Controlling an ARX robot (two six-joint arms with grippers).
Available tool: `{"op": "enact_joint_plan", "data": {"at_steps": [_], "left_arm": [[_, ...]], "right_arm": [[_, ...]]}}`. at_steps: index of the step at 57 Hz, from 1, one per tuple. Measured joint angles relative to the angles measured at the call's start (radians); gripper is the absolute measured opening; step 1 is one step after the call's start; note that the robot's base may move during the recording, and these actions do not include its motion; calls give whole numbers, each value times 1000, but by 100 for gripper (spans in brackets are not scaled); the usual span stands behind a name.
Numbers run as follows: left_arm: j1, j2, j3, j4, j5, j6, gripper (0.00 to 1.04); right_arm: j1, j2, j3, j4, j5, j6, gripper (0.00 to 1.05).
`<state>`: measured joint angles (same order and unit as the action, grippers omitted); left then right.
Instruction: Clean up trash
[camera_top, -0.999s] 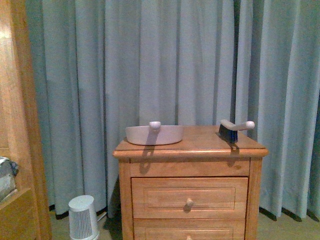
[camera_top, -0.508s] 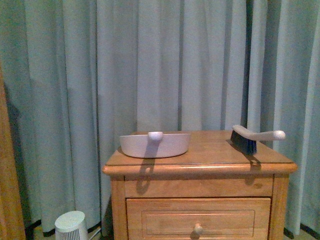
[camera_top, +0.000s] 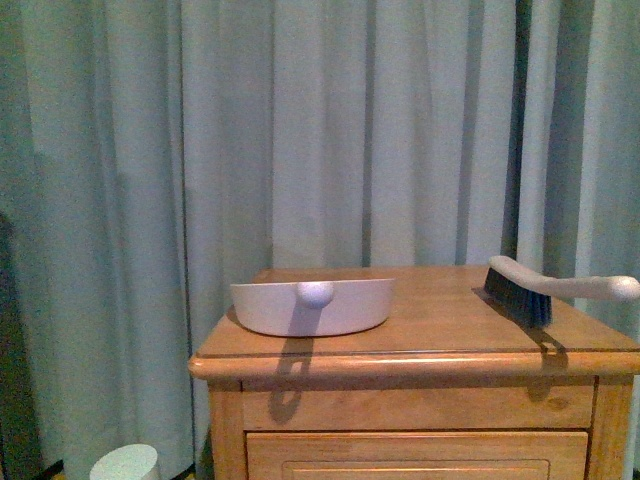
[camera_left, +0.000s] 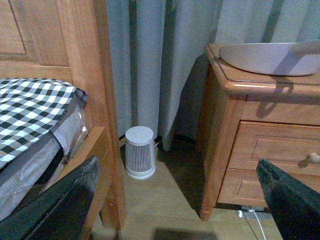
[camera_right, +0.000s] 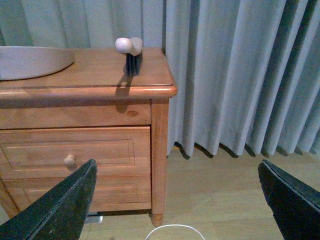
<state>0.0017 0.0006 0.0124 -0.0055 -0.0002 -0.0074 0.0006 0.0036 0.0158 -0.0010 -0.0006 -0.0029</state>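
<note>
checked all three views for the trash; found no white tissue wad in any of them, so cannot place it. noted left gripper (camera_left: 177, 164) with fingers spread wide and nothing between them; likewise right gripper (camera_right: 177, 164), parted and empty. recorded a dustpan (camera_top: 311, 306) on the nightstand (camera_top: 420, 345), near its front edge; a brush (camera_top: 545, 293) well apart from it on the right side, handle raised off the top. logged a checked pillow (camera_left: 30, 110) beside the wooden bed frame (camera_left: 95, 100); a small white ribbed canister (camera_left: 139, 159) on the floor (camera_right: 225, 190) between frame and nightstand; curtains (camera_top: 300, 130) behind. judged as search stage only; no grasp due yet. risks flagged: mistaking pillow or canister for the target because of the white colouring; clipping nightstand corner or bed frame with the wide fingers when turning in the narrow gap; knocking brush or dustpan off the top in passing.
</note>
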Motion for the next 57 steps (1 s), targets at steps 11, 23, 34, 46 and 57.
{"op": "enact_joint_plan", "data": {"at_steps": [11, 23, 34, 46, 57], "left_arm": [[0, 0, 0, 0, 0, 0, 97], [0, 0, 0, 0, 1, 0, 97], [0, 0, 0, 0, 0, 0, 97], [11, 357, 117, 126, 115, -140, 97], [-95, 833, 499, 109, -21, -106, 97]], "right_arm": [[0, 0, 0, 0, 0, 0, 97], [0, 0, 0, 0, 0, 0, 97], [0, 0, 0, 0, 0, 0, 97], [0, 0, 0, 0, 0, 0, 97], [0, 0, 0, 0, 0, 0, 97]]}}
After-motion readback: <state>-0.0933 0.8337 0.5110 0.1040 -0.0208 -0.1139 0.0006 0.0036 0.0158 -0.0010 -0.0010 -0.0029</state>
